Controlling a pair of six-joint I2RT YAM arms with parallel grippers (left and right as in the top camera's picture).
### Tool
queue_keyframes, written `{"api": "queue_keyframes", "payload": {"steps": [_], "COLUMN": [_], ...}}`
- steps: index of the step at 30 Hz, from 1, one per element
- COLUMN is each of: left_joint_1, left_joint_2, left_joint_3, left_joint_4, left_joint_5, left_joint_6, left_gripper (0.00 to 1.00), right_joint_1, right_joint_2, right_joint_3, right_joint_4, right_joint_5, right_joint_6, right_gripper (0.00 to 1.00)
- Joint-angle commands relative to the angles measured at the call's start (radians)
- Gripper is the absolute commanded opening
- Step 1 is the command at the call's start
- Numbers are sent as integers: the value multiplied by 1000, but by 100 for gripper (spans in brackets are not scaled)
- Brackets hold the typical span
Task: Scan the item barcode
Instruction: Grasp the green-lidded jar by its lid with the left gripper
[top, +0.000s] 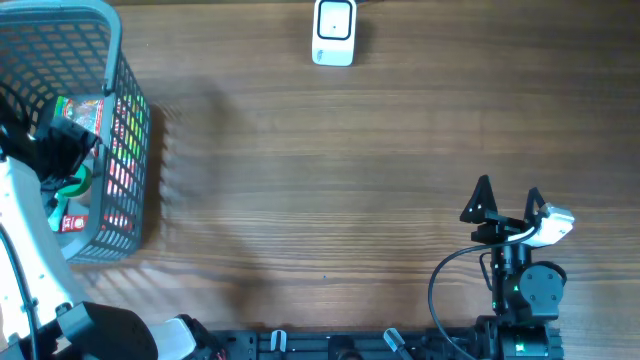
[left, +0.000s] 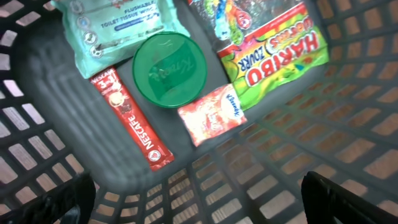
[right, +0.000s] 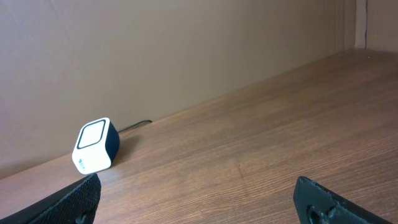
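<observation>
Items: five packaged goods lie flat on the floor of the basket (left: 298, 146).
Wipes pack (left: 115, 28): pale green, at the upper left of the basket floor as the left wrist view shows it.
Green lid (left: 168, 70): round, in the middle, its edge against the wipes pack.
Nescafé stick (left: 130, 118): red, lying on a slant just left of the lid and below the wipes pack.
Haribo bag (left: 273, 50): bright green with many colours, right of the lid, next to the mesh wall.
Sachet (left: 211, 113): small, red-orange, just below the lid, near the corner of the Haribo bag.
Basket position: grey mesh, at the left edge of the tabletop (top: 330, 170).
Scanner (top: 334, 32): white-faced, at the far middle edge of the tabletop, well apart from the basket.
Left end effector (left: 205, 202): released, jaws spread wide above the inside of the basket, grasping nothing.
Right end effector (top: 508, 190): released, jaws wide, over the near right part of the tabletop, facing the scanner, grasping nothing.
</observation>
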Motion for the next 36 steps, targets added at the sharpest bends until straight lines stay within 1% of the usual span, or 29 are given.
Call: {"api": "queue_keyframes", "payload": {"steps": [1,4,8,12,20,24,30,32,36], "left_joint_1": [21,59,97,95,87,87,87,87,87], "left_joint_2": [8,10,32,87,271,330,372,378,380], "left_joint_3": [-41,-79,-104,-104,-104,-104,-104,-104,-104], "left_joint_4": [16,49,119,192,237,268,327,334,316], "left_joint_5": [-43,-42,-42,-18,-12,-12,-12,-11,-12], "left_joint_6": [-34,-66,-65,-64,-66,-67,-69,-69,-69], "left_gripper": [100,100,100,100,100,100,100,86,68], "right_joint_1": [5,5,5,5,5,5,5,5,5], "right_joint_2": [2,2,2,2,2,2,2,2,2], "right_joint_3": [-1,-1,-1,-1,-1,-1,-1,-1,-1], "right_joint_4": [3,3,3,3,3,3,3,3,3], "right_joint_5": [-12,-12,-12,-12,-12,-12,-12,-12,-12], "right_joint_6": [-18,-19,-19,-18,-18,-18,-18,-19,-19], "right_gripper": [100,100,100,99,100,100,100,100,100]}}
